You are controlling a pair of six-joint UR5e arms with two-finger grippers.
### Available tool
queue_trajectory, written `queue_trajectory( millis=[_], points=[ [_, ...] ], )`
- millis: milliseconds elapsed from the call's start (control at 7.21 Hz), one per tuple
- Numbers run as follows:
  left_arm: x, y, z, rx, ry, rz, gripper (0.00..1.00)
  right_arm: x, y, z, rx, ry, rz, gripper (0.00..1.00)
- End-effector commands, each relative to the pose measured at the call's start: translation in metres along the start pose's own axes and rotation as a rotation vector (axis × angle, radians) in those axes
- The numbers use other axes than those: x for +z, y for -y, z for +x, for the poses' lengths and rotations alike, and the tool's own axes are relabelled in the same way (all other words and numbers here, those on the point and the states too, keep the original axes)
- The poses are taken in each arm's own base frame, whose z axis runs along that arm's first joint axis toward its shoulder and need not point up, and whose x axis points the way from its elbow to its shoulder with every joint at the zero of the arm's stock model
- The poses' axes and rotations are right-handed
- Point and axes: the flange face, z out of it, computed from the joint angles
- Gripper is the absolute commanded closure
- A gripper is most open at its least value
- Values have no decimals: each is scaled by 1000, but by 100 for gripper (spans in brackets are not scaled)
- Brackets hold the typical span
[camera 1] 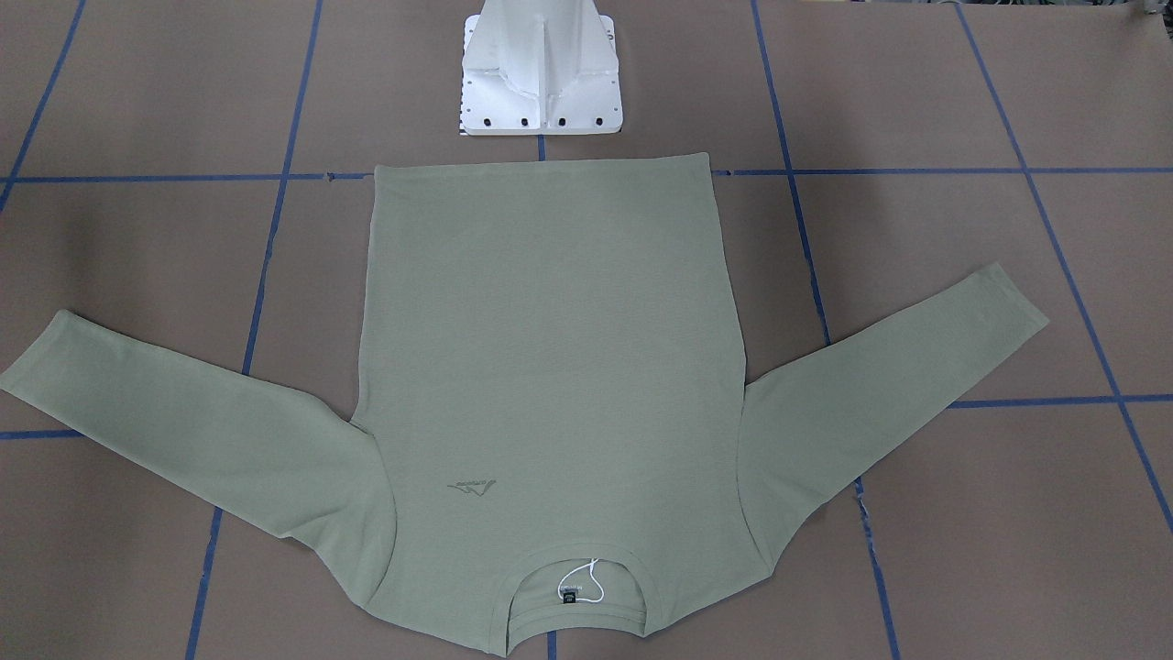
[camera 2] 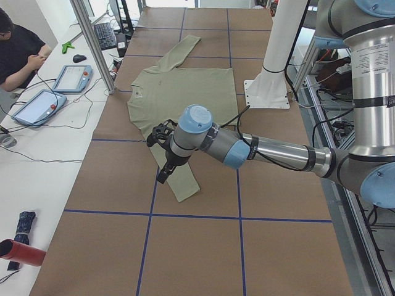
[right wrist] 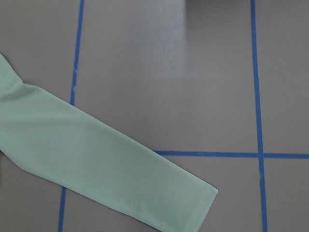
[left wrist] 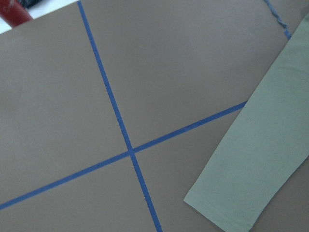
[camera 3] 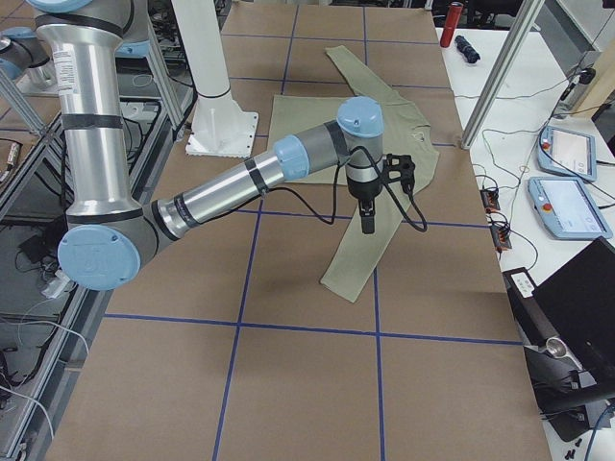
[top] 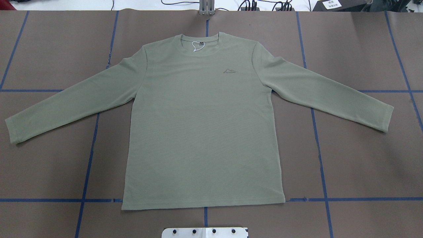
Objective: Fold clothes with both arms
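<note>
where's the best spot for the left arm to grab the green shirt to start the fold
Probably the left sleeve's cuff, coming straight down from above at its outer corner. The shirt lies flat, face up, sleeves spread wide, so the cuff is a free end clear of the body and easy to lift inward.

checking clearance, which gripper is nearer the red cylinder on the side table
Left. The left gripper hangs near the sleeve nearest the red cylinder; the right gripper is near the opposite sleeve.

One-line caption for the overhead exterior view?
Sage-green long-sleeved shirt lies flat, face up, sleeves spread, on the taped brown table.
</note>
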Motion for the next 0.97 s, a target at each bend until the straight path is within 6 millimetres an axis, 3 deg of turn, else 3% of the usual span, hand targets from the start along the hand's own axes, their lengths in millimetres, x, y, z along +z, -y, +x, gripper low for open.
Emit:
queue_trajectory(
  millis=[0, 139, 277, 416, 555, 832],
  points=[
    [-9, 7, 2, 48, 9, 65, 0, 19, 8, 16, -92, 53, 120, 0],
    [-12, 25, 3, 64, 9, 85, 0, 28, 9, 25, -104, 53, 118, 0],
    [-13, 26, 5, 68, 9, 90, 0, 31, 1, 31, -109, 42, 128, 0],
    [-11, 25, 3, 69, 7, 85, 0, 55, -29, 54, -137, -8, 121, 0],
    [-10, 24, 2, 68, 7, 84, 0, 65, -50, 70, -184, 0, 162, 0],
    [-12, 25, 4, 71, 7, 88, 0, 102, -72, 90, -153, -4, 116, 0]
  ],
)
